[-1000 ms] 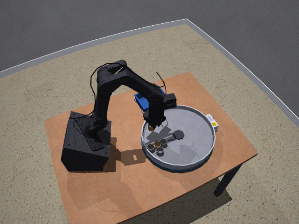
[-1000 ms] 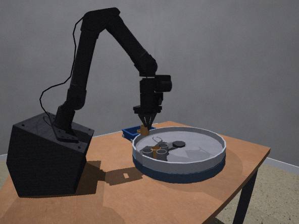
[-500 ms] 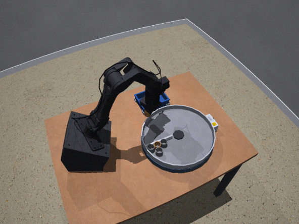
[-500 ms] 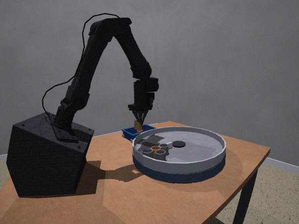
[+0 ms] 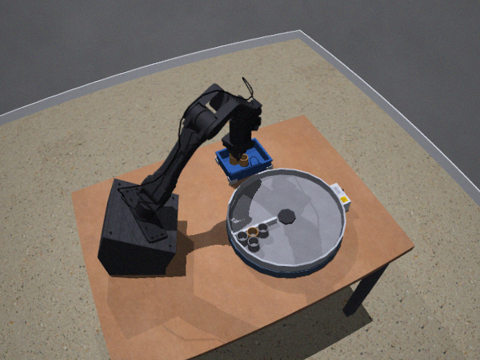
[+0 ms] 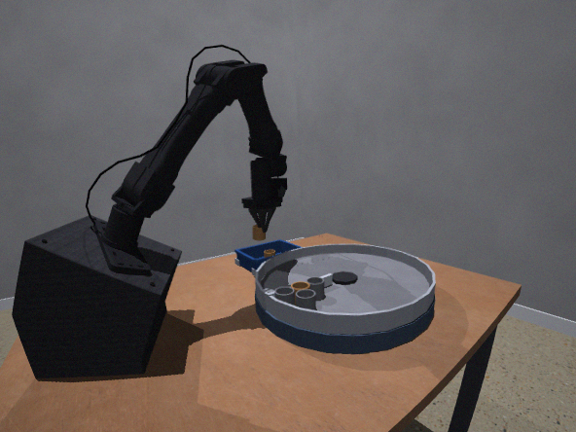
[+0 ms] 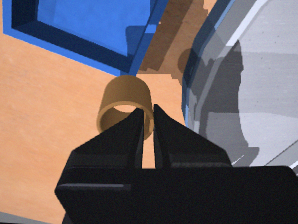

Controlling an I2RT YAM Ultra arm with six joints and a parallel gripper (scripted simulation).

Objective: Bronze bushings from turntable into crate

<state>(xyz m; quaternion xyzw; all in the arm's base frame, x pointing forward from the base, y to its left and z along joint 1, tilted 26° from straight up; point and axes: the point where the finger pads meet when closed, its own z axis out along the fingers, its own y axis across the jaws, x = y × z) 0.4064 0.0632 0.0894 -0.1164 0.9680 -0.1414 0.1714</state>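
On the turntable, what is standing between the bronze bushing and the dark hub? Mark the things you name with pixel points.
A steel bushing (image 5: 263,233) (image 6: 316,290), then the white bar's end (image 5: 272,223) (image 6: 327,280) nearer the hub (image 5: 286,216) (image 6: 344,277). The top view shows this best.

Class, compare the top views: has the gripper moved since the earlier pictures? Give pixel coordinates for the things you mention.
Yes: the gripper (image 5: 238,157) (image 6: 263,229) (image 7: 148,111) has gone from above the turntable (image 5: 285,263) (image 6: 345,323) (image 7: 270,85) to over the crate (image 5: 245,174) (image 6: 245,259) (image 7: 65,52).
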